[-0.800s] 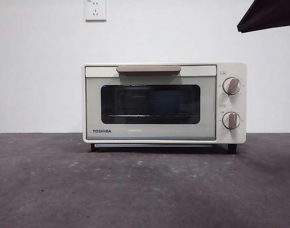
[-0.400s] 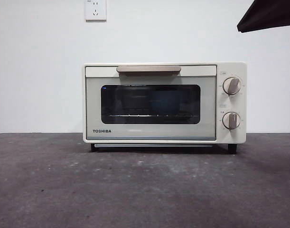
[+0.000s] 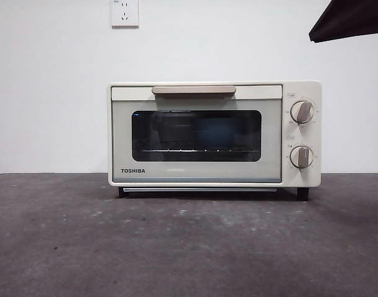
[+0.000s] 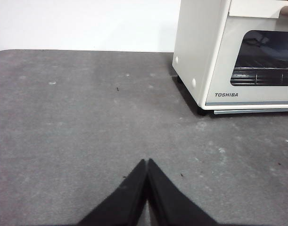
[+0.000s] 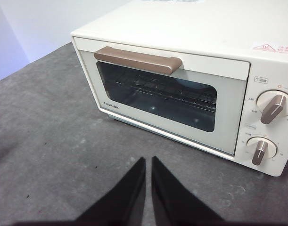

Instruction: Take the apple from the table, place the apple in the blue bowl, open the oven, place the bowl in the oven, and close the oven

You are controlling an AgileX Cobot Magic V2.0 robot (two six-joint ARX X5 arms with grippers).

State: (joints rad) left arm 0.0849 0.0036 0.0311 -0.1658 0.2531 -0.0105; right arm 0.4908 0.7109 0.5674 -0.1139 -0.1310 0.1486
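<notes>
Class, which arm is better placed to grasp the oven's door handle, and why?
Right: the right gripper faces the oven, its handle just ahead. The left gripper sits off to the oven's side.

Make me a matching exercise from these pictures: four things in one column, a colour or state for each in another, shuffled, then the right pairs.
Things:
1. oven door
2. bar handle
3. table
4. left gripper

Colours or states:
A. dark grey and scuffed
B. beige
C. closed, with a dark glass window
D. black jaws shut, holding nothing

Pairs: 1-C, 2-B, 3-A, 4-D
</notes>
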